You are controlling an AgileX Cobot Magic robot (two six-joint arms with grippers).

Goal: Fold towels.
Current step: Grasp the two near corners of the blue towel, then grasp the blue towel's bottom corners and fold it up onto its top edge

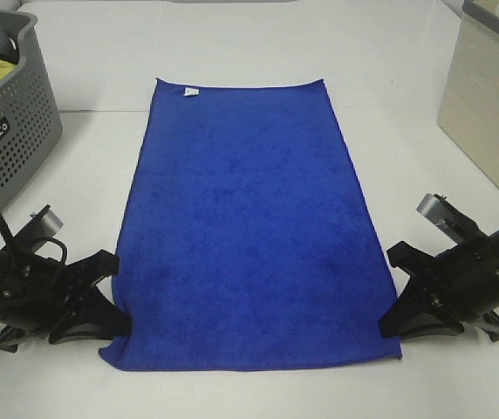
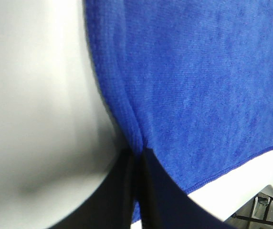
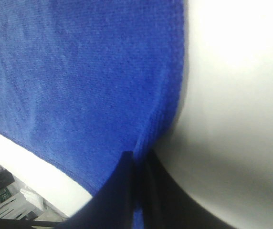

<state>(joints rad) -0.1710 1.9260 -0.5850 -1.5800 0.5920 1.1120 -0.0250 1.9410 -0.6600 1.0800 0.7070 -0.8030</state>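
Mounted high on the near side of the table (image 1: 249, 52), the exterior camera looks down and forward, wide enough to take in the whole blue towel (image 1: 249, 236), with the left gripper (image 1: 119, 310) at 8 o'clock and the right gripper (image 1: 391, 301) at 4 o'clock. Each wrist camera looks along its own dark fingers from very close, slightly blurred, catching a broad stretch of the towel and the bare tabletop beside it: the same two near corners that the high view shows

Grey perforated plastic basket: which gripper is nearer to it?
Left. The left gripper pinches the royal-blue plush towel on the side toward the basket; the right gripper pinches the opposite side, across the towel.
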